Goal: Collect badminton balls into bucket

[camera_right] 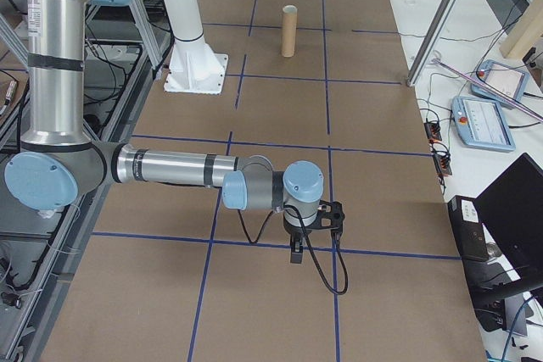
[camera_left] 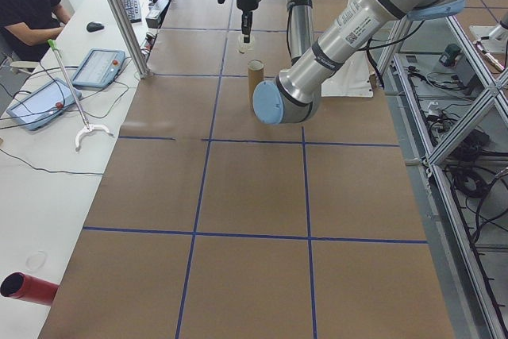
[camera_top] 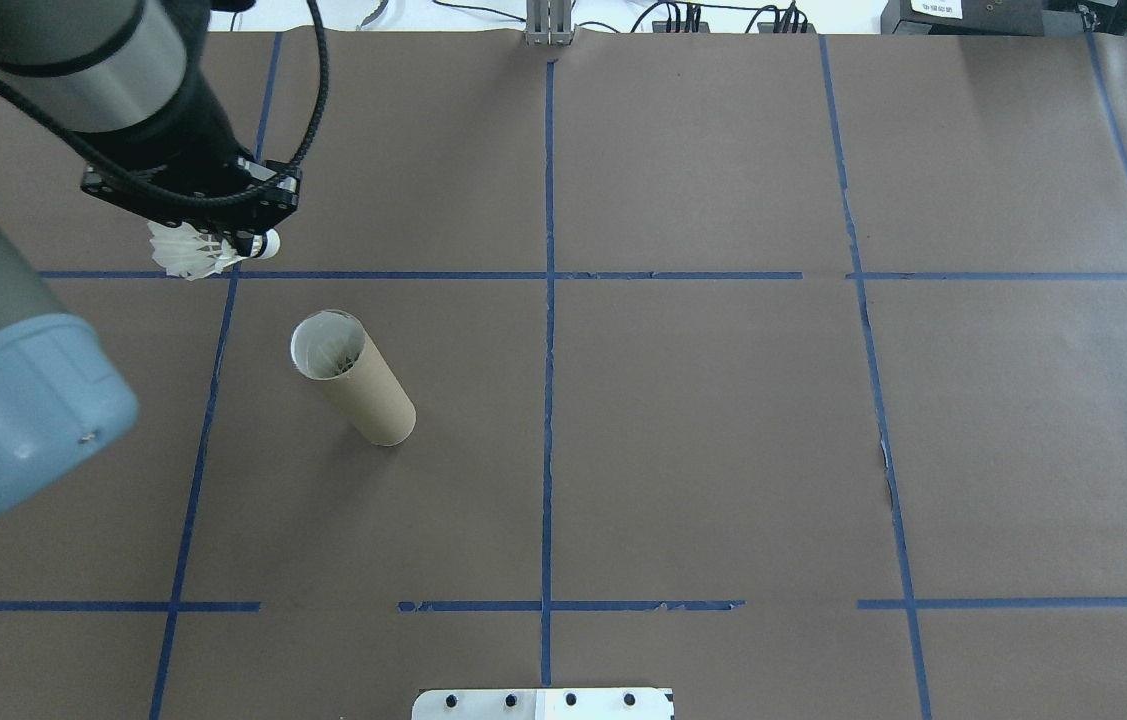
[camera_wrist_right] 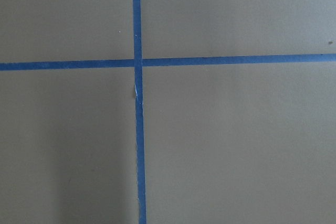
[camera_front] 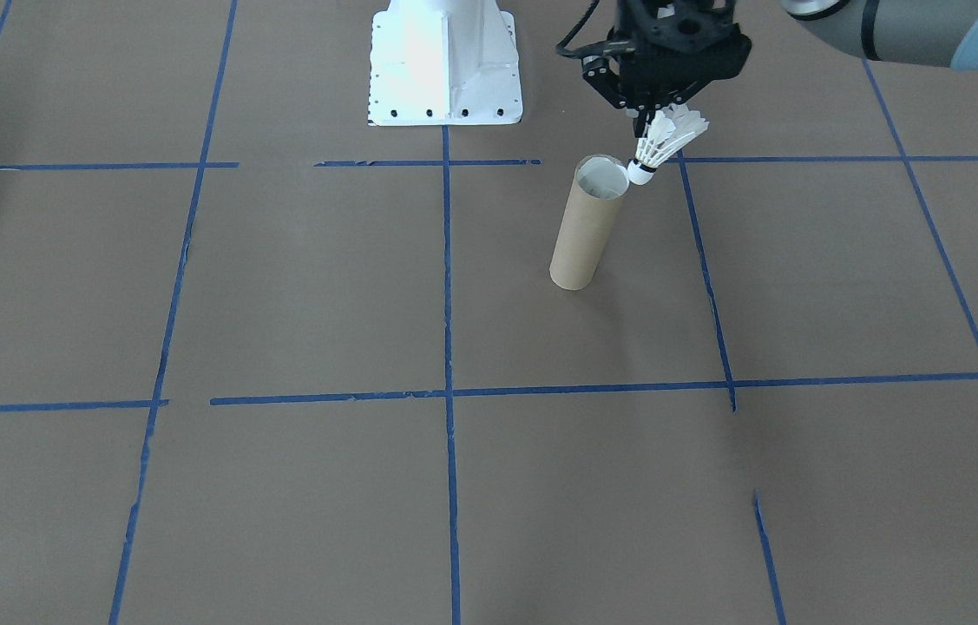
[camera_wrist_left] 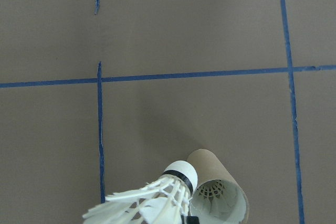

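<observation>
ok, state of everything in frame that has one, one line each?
shuttlecock: held in the air, cork tip down, beside the tube's mouth, not in yet
cardboard tube: upright, open top, another shuttlecock already inside
left gripper: shut on the shuttlecock's feathers
right gripper: low over the table, holding nothing; open or shut unclear

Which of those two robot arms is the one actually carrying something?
The left arm: its gripper pinches the white shuttlecock by the feathers beside the cardboard tube's open top. The right gripper hangs over bare table, holding nothing visible.
</observation>
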